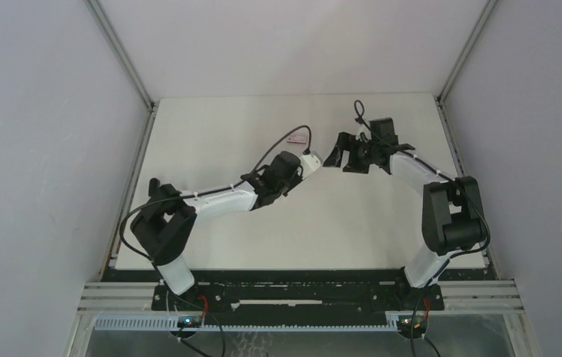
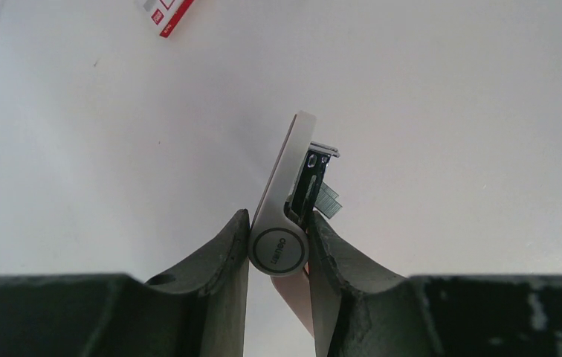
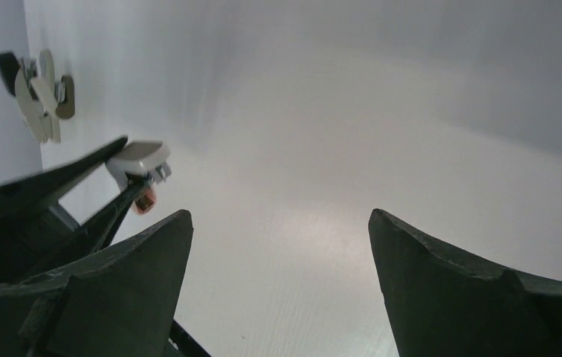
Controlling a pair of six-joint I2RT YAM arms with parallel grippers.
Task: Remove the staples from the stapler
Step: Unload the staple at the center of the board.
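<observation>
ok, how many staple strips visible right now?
1: a grey strip at the open magazine of the stapler that the left claw grips. More may be hidden inside.

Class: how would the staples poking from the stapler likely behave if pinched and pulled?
The staples jutting from the stapler look like a thin metal strip, so probably light and slippery. The ribbed look suggests joined pieces that may snap apart.

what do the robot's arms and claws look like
The left arm and right arm have white shells, black joints, and a thin black cable looping off each. The left claw and right claw each have two dark, tapered fingers with scuffed surfaces.
</observation>
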